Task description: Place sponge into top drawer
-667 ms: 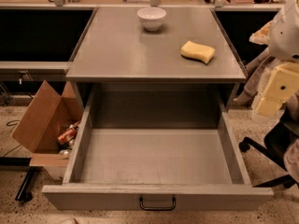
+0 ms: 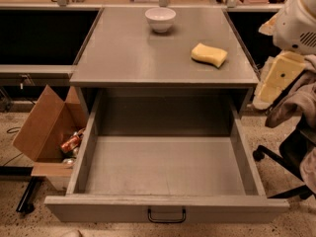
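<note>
the sponge is a pale-yellow foam block with wavy edges, lying flat on the right side of the grey bench. the cream-yellow pincer hangs beyond the bench's right edge, near the sponge but not touching it; it is wide apart. a white bowl sits at the back. the top drawer stands open below, with a cardboard box to its left.

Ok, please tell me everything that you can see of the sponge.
The sponge is a small pale-yellow block, soft-looking like foam, roughly rectangular with wavy edges. It lies flat on the grey cabinet top, toward its right front corner, apart from the white bowl further back. Only the cabinet top touches it. The cream-yellow gripper hangs beyond the cabinet's right side, clear of the sponge.
</note>
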Controlling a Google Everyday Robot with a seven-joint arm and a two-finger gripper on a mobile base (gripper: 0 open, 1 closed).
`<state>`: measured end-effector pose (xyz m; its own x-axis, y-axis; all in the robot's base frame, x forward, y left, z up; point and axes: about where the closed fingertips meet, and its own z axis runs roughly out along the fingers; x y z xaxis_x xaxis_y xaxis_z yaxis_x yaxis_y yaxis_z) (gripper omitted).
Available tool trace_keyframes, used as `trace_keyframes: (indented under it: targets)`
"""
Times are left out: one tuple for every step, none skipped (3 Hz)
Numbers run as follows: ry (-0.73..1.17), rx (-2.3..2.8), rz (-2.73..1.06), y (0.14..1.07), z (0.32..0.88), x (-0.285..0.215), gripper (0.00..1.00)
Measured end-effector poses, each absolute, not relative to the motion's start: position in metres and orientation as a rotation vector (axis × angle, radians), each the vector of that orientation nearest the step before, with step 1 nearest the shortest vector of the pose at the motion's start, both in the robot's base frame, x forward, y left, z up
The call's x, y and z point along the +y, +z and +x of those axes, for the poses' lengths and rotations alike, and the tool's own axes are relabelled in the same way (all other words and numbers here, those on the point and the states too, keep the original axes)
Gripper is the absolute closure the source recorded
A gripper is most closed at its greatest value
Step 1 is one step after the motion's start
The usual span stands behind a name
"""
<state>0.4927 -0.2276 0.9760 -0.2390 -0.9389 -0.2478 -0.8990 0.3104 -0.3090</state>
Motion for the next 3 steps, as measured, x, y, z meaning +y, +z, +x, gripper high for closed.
trace_keyframes:
  targets:
    - [-0.08, 2.192, -1.523, 0.962, 0.549, -0.239, 0.0]
    - [0.05, 2.174, -1.385, 0.943, 0.601, -0.238, 0.0]
    - [0.136, 2.197, -1.331, 0.922, 0.633, -0.23, 0.0]
